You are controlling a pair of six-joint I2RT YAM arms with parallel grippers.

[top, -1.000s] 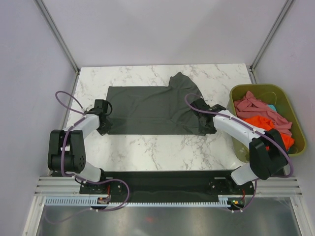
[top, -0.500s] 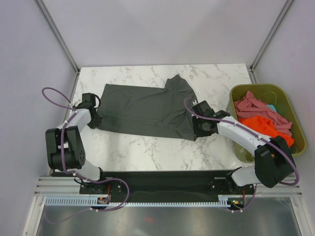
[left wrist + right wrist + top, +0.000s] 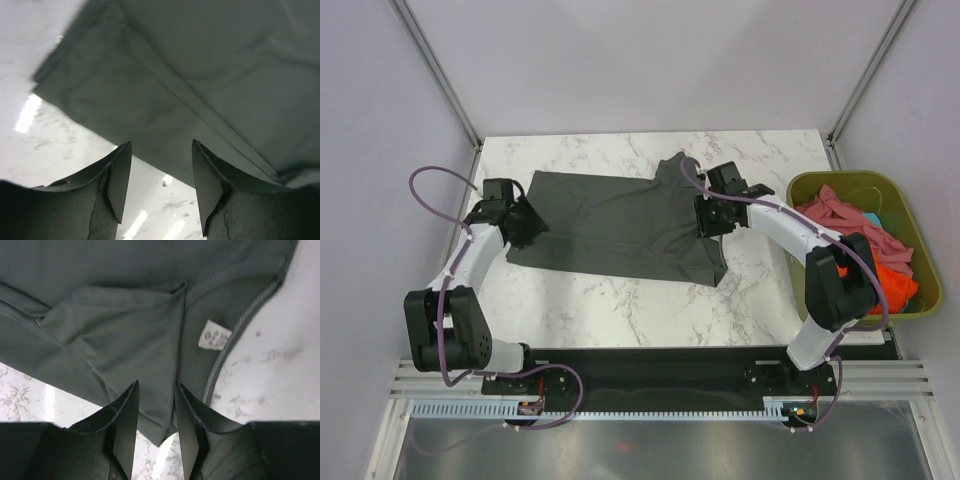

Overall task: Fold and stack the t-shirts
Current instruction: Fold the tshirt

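Just left of the olive-green bin (image 3: pixel 840 177), on the marble table (image 3: pixel 620 300), the charcoal t-shirt (image 3: pixel 610 225) lies spread almost flat, its collar end turned toward the bin and its hem end away from it. 2 arms work it from opposite ends, most likely so the cloth stays stretched and a fold can be laid evenly.

At the end farthest from the bin, the left gripper (image 3: pixel 160 150) hovers over the tee's edge with its pincer wide and nothing between the fingers; bare marble shows through the gap. That suggests this corner sits where it is wanted, or a fresh hold is due.

At the end nearest the bin, the right gripper (image 3: pixel 156 390) keeps a narrow pincer, and the charcoal cloth lies below the gap, so it hovers empty beside the collar and its white label (image 3: pixel 215 335). Taking hold there would let it carry that end over the body.

Inside the bin wait 2 more t-shirts, 1 dusty pink (image 3: pixel 840 215) and 1 bright orange (image 3: pixel 895 285), so the task looks early
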